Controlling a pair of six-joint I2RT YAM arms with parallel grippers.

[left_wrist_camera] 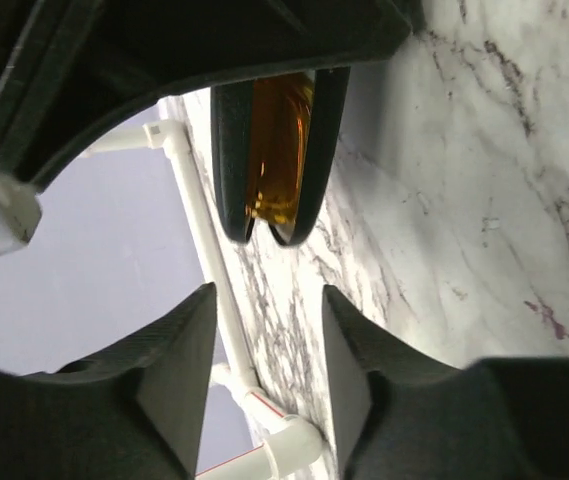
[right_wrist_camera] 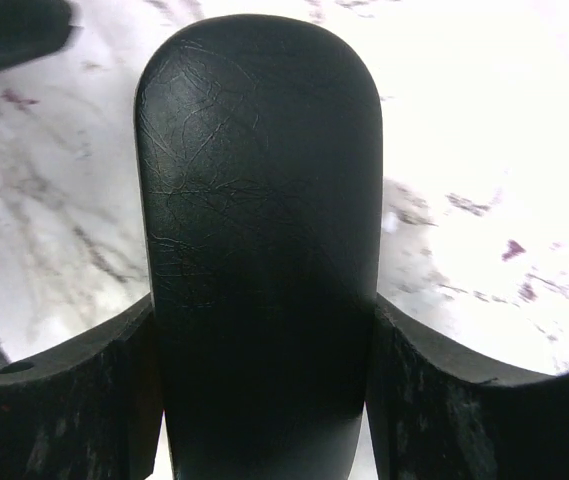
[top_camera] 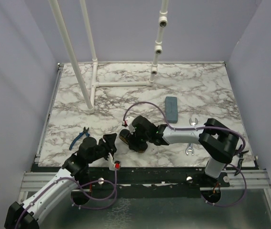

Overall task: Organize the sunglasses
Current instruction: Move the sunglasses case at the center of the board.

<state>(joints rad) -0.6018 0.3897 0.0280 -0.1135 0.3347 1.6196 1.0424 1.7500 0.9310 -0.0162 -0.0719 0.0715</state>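
A black oval case (top_camera: pixel 127 138) lies on the marble table near the front centre. In the left wrist view it stands slightly agape (left_wrist_camera: pixel 229 170), and the translucent yellow-orange sunglasses (left_wrist_camera: pixel 276 150) show inside the gap. My right gripper (top_camera: pixel 136 141) straddles the case. From the right wrist the case (right_wrist_camera: pixel 259 200) fills the space between both fingers, which press its sides at the right gripper (right_wrist_camera: pixel 264 400). My left gripper (top_camera: pixel 111 143) sits just left of the case, open, with nothing between its fingers (left_wrist_camera: pixel 179 360), a short way from the case end.
A blue-grey oblong case (top_camera: pixel 171 109) lies behind the right arm. Blue-handled pliers (top_camera: pixel 80 137) rest at the front left. A wrench lies under the right arm. A white pipe frame (top_camera: pixel 93 86) rises at the back left.
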